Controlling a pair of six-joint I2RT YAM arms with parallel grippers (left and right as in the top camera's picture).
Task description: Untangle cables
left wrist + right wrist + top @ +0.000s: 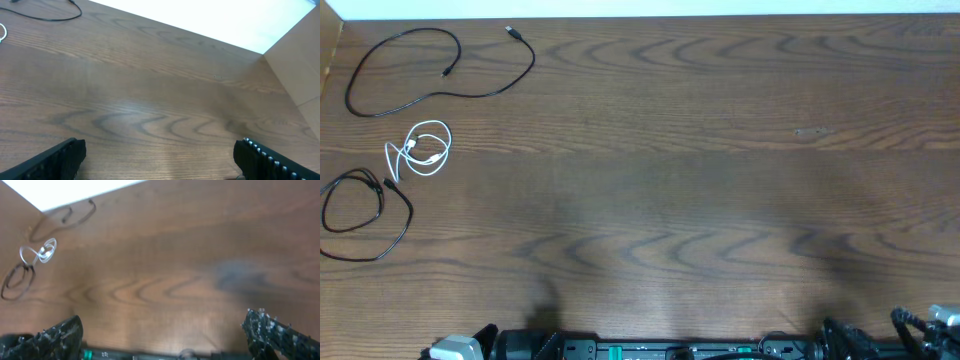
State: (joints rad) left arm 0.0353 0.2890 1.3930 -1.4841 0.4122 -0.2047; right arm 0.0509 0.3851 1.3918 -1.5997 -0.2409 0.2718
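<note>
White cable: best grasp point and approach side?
Pinch the white cable on the right arc of its loop, coming straight down from the table-centre side. It lies flat in a small coil, so a top-down pinch looks most workable. Its left tail ends close to the lower black cable, while the right arc has bare wood beside it.
</note>
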